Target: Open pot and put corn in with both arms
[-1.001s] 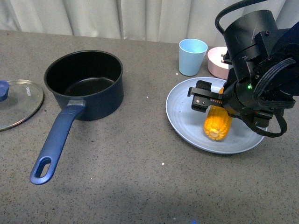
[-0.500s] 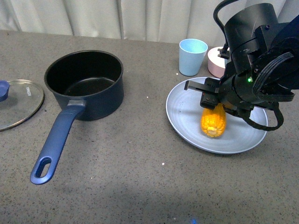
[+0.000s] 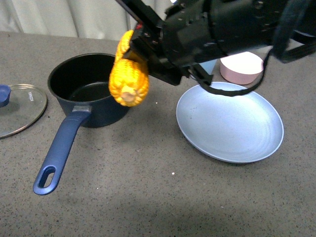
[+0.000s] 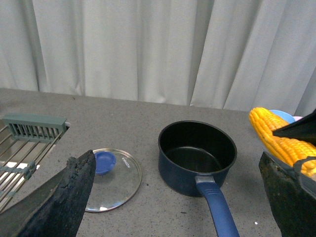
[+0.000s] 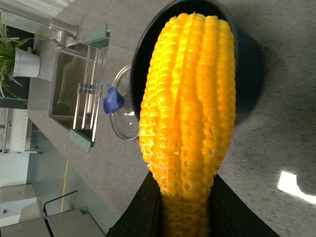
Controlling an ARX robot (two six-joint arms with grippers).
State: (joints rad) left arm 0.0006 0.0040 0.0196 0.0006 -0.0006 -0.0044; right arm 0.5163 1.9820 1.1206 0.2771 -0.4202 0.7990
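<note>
The navy pot stands uncovered at the left of the table, its long handle pointing toward the front. Its glass lid lies flat on the table further left. My right gripper is shut on the corn, which hangs in the air over the pot's right rim. In the right wrist view the corn fills the middle between the black fingers, with the pot behind it. My left gripper is open and holds nothing; through it I see the pot, the lid and the corn.
A light blue plate lies bare to the right of the pot. A pink bowl stands behind it. A metal sink with a rack is at the table's far left end. Curtains hang behind the table.
My right gripper has lifted the corn off the blue plate and carried it up and left to above the pot's right rim. The pot and lid have not moved.
</note>
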